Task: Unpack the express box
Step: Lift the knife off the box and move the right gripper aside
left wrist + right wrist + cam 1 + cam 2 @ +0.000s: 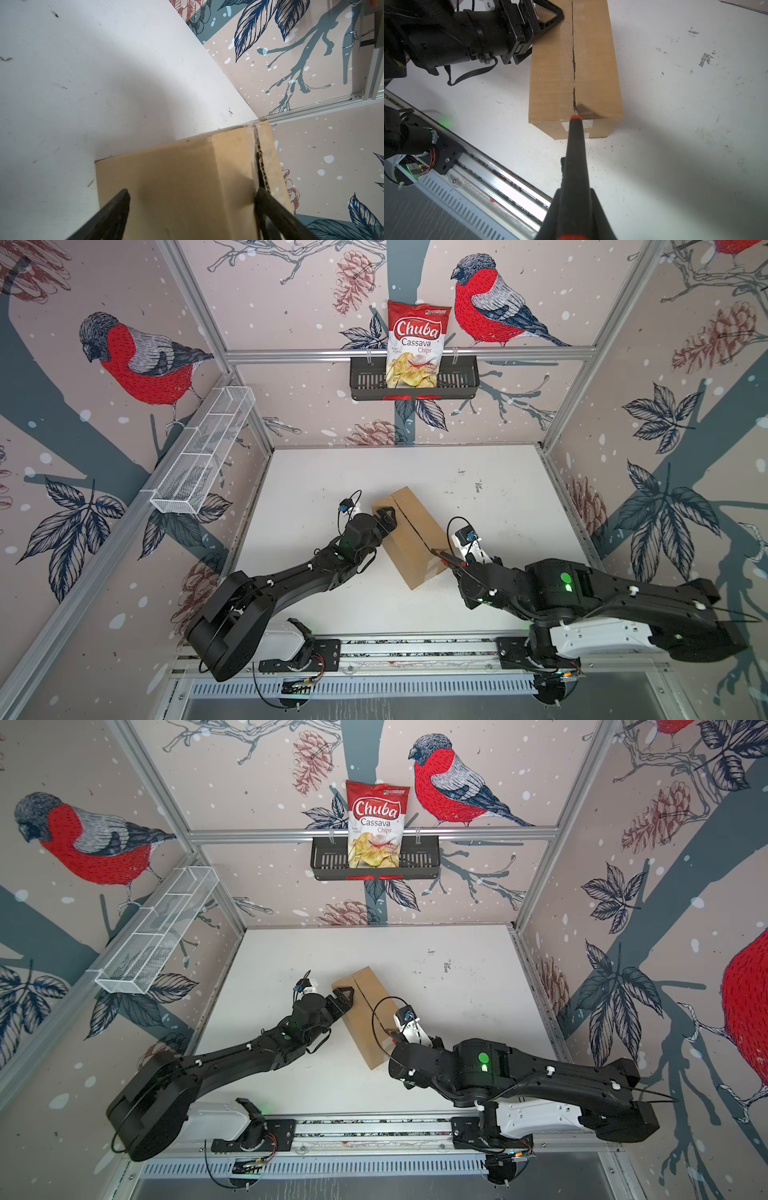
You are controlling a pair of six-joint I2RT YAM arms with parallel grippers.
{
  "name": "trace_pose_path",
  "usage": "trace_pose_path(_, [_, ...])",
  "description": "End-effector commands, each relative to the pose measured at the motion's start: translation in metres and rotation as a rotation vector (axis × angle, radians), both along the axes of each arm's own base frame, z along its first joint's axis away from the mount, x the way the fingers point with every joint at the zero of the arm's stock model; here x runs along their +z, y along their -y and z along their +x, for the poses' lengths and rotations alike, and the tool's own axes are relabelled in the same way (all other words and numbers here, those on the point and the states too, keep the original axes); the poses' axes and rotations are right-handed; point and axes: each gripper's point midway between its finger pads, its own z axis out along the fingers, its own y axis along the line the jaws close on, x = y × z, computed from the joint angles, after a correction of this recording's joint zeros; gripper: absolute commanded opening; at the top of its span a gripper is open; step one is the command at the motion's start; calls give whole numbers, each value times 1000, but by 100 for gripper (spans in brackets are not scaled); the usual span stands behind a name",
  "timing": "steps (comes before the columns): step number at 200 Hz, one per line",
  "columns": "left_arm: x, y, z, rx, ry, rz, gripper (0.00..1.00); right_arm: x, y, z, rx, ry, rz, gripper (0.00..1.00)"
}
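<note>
A: My right pincer (pixel 455 564) is clamped shut on the cutter (pixel 439 554) in a top view; the express box (pixel 409 539) lies on the table (pixel 498 510) between my arms.
B: Left wrist?
A: My left pincer (pixel 192 193) gapes wide astride a box edge — gripping nothing.
B: Right wrist?
A: The cutter's tip meets the seam (pixel 573 62) at its near end. I judge the unheld box could skid — or I cut too deep.

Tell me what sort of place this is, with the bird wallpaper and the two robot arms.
Probably a robot test cell: a left arm and a right arm bolted to a rail along a white table, aluminium framing holding bird-print panels, and the express box as a prop.
</note>
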Motion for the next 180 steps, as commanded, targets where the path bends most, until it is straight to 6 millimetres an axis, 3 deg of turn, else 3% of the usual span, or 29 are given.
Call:
trace_pose_path(1, [-15,-8,-5,17,-53,67,93,2,10,0,-18,1,-8,0])
trace_pose_path(74, [2,0,-2,-6,-32,69,96,48,24,12,-59,87,121,0])
trace_pose_path(106, [15,-2,-5,-7,-10,59,96,67,31,27,-99,164,186,0])
trace_pose_path(131, [32,-7,-9,-2,17,55,96,75,32,51,-143,212,203,0])
trace_pose_path(160, [43,-20,-18,14,20,88,96,82,37,94,-209,237,268,0])
trace_pose_path(180, [47,-33,-27,34,13,113,96,75,39,126,-228,239,284,0])
